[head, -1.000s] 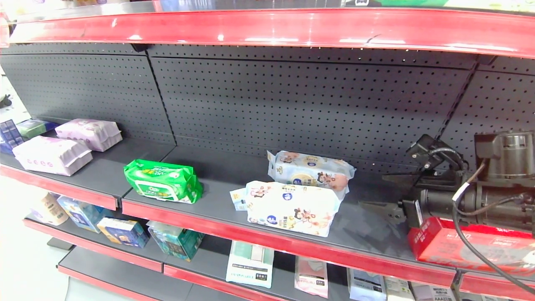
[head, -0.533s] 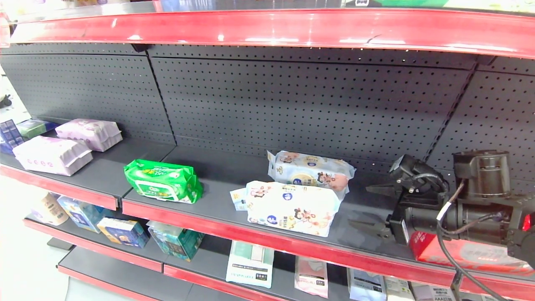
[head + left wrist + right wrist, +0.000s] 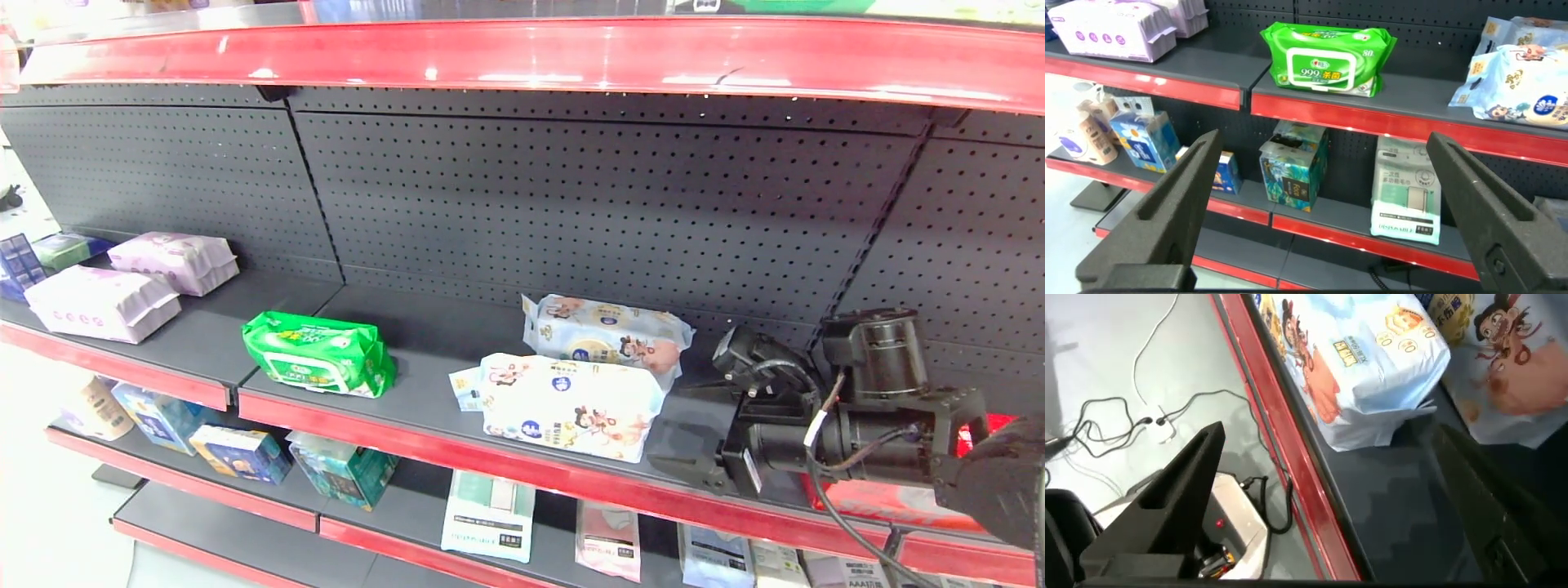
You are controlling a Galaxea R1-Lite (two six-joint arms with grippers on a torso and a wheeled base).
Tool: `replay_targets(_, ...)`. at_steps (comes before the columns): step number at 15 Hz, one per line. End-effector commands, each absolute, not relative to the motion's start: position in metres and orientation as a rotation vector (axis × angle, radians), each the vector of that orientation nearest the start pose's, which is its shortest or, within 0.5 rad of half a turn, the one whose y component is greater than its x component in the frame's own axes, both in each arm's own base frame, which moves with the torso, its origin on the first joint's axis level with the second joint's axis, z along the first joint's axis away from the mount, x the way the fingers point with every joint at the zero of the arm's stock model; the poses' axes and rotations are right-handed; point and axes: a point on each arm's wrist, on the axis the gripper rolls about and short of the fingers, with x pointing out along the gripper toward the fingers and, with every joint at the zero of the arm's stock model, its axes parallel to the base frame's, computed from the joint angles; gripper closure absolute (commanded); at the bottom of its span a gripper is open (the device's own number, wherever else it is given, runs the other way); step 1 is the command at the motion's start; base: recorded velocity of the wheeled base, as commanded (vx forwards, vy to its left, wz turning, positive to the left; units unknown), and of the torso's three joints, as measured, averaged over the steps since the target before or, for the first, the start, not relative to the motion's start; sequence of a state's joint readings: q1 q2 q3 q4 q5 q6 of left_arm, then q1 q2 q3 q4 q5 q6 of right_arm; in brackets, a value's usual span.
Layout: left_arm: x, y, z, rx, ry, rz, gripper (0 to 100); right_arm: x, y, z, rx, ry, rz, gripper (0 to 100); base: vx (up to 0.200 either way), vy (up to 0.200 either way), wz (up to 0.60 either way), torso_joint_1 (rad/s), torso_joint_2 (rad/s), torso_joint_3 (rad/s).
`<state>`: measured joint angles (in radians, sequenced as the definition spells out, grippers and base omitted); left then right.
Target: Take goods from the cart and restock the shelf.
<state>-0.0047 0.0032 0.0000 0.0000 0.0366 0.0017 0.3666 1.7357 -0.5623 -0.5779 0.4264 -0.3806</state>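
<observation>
**Operator:** What sits under your right gripper?

**Observer:** You have it spread wide, nothing between the fingers, low over the dark grey shelf board; the board's red front edge runs just below the nearer finger; the black pegboard rises beyond the farther one. Through the wrist camera, pale floor with loose, mostly black cables lies far below it.

**Operator:** And the goods?

**Observer:** The front cartoon pack lies just ahead of your fingertips, apart from them; the rear cartoon pack lies behind that one, toward the pegboard; the green pack is well beyond both. Your left gripper is also spread wide, empty, level with the lower shelves; a teal box stands straight ahead of it.

**Operator:** Anything you can't read?

**Observer:** The red pack behind your right gripper is mostly covered by the arm; a white unit on the floor shows a small red light, and you cannot tell what it is.
</observation>
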Motion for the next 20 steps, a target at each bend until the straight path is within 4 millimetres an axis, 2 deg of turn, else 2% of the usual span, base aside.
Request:
replay_targets(1, -0.022, 0.001, 0.076, 0.002, 0.005, 0.032, 0, 0.263, 0.112, 0.098, -0.331, 0.465, 0.879, 0, 0.000, 0.000, 0.00, 0.000, 0.00, 0.000)
replay_targets(4, -0.022, 0.001, 0.076, 0.002, 0.005, 0.032, 0, 0.270, 0.113, 0.108, -0.336, 0.386, 0.864, 0, 0.000, 0.000, 0.00, 0.000, 0.00, 0.000)
replay_targets(8, -0.022, 0.001, 0.076, 0.002, 0.005, 0.032, 0, 0.266, 0.110, 0.126, -0.336, 0.301, 0.835, 0, 0.000, 0.000, 0.00, 0.000, 0.00, 0.000)
replay_targets(11, -0.022, 0.001, 0.076, 0.002, 0.005, 0.032, 0, 0.248, 0.089, 0.164, -0.203, 0.245, 0.654, 0, 0.000, 0.000, 0.00, 0.000, 0.00, 0.000)
replay_targets(13, -0.022, 0.001, 0.076, 0.002, 0.005, 0.032, 0, 0.241, 0.085, 0.161, -0.168, 0.286, 0.511, 0, 0.000, 0.000, 0.00, 0.000, 0.00, 0.000)
replay_targets(14, -0.022, 0.001, 0.076, 0.002, 0.005, 0.032, 0, 0.241, 0.085, 0.161, -0.168, 0.286, 0.511, 0, 0.000, 0.000, 0.00, 0.000, 0.00, 0.000)
replay_targets(16, -0.022, 0.001, 0.076, 0.002, 0.005, 0.032, 0, 0.231, 0.092, 0.148, -0.103, 0.381, 0.499, 0, 0.000, 0.000, 0.00, 0.000, 0.00, 0.000)
replay_targets(18, -0.022, 0.001, 0.076, 0.002, 0.005, 0.032, 0, 0.226, 0.088, 0.141, -0.086, 0.475, 0.458, 0, 0.000, 0.000, 0.00, 0.000, 0.00, 0.000)
replay_targets(20, -0.022, 0.001, 0.076, 0.002, 0.005, 0.032, 0, 0.218, 0.076, 0.161, -0.040, 0.418, 0.272, 0, 0.000, 0.000, 0.00, 0.000, 0.00, 0.000)
